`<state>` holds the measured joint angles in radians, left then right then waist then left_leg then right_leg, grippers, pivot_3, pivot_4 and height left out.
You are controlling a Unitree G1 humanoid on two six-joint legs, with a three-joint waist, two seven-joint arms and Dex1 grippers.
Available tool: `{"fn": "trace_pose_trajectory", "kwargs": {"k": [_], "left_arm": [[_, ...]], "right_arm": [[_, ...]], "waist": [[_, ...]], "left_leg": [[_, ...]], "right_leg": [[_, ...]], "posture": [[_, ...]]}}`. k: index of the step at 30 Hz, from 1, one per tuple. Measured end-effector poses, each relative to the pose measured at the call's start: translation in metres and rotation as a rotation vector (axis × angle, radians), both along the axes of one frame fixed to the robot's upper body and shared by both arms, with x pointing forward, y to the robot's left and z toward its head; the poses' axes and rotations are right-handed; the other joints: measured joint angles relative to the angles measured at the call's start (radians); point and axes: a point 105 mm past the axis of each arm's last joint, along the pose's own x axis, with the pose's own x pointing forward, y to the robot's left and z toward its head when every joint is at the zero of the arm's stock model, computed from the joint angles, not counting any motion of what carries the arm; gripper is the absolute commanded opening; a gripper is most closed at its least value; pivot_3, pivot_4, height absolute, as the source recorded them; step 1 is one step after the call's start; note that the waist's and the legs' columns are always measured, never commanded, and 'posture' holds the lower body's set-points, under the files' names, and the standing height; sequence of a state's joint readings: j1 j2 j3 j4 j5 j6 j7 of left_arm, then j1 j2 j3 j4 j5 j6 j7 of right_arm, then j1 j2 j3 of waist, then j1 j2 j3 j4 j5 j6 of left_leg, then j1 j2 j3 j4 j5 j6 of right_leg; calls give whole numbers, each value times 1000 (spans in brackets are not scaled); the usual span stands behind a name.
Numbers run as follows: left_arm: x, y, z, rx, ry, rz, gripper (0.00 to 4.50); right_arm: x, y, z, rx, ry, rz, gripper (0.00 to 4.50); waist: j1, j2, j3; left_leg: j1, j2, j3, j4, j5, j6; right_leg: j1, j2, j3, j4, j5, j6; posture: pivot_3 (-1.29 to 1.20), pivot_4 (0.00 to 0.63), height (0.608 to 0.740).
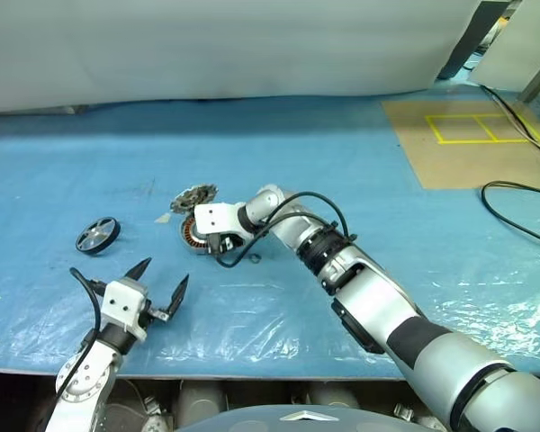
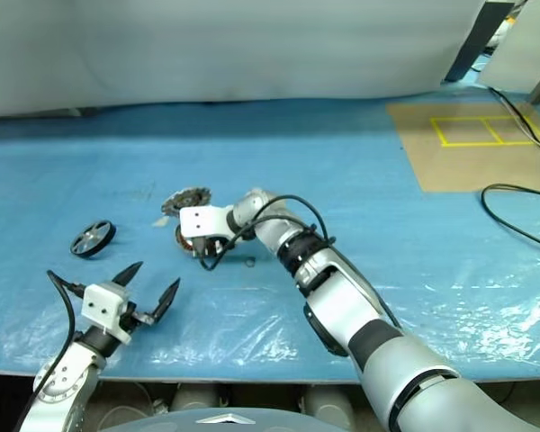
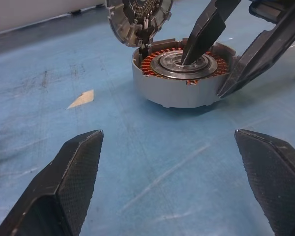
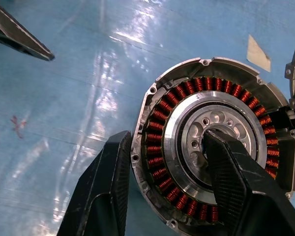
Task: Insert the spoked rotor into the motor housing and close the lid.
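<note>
Now the right gripper point(image 1: 218, 245) straddles the motor housing point(image 3: 179, 78) wall, one finger inside, jaws half-closed, lid point(image 3: 137, 19) tilted open. The left gripper point(image 1: 157, 286) hangs wide, empty; the spoked rotor point(image 1: 97, 235) lies apart, leftward. If the inner finger drags, it may scratch the copper windings or slide the housing.

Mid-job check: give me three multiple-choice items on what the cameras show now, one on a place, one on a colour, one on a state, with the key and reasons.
1. Where does the spoked rotor lie?
A. inside the motor housing
B. on the blue sheet, to the left of the housing
C. between the left gripper's jaws

2. What colour are the windings of the motor housing?
A. copper
B. green
C. white

3. How does the lid stand?
A. shut flat on the housing
B. swung up, open, at the housing's edge
C. lying far off on the brown board

Key: 1 B, the rotor rests alone on the sheet; 2 A, the ring shows copper coils; 3 B, the lid is tipped up and the windings are bare.
</note>
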<state>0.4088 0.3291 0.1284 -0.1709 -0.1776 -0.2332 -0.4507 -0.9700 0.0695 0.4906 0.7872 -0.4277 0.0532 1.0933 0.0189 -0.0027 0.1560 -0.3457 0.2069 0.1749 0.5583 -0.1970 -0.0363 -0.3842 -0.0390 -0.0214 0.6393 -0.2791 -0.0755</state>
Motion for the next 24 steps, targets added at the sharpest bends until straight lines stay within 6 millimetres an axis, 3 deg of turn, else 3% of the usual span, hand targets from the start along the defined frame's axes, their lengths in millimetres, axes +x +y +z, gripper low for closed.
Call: {"fn": "trace_pose_trajectory", "kwargs": {"k": [14, 17, 24], "left_arm": [[-20, -11, 5, -8, 31, -23, 4500], [-27, -14, 3, -12, 50, -35, 4500], [-27, -22, 9, -30, 37, -67, 4500]], "right_arm": [[-36, -7, -14, 24, -10, -18, 1916], [-40, -12, -16, 9, -6, -22, 1916], [-42, -17, -15, -17, -1, -36, 1916]], "waist": [[-2, 2, -24], [0, 5, -26], [10, 6, -29]], "left_leg": [[7, -2, -1, -13, -9, -8], [14, -3, -1, -16, -11, -7], [13, -5, -1, -16, -14, -6]], "right_leg": [[9, 0, -1, -7, -7, 7], [18, 0, -2, -17, -9, 8], [19, -1, -1, -20, -9, 10]], "posture": [[0, 150, 740], [0, 150, 740], [0, 150, 740]]}}
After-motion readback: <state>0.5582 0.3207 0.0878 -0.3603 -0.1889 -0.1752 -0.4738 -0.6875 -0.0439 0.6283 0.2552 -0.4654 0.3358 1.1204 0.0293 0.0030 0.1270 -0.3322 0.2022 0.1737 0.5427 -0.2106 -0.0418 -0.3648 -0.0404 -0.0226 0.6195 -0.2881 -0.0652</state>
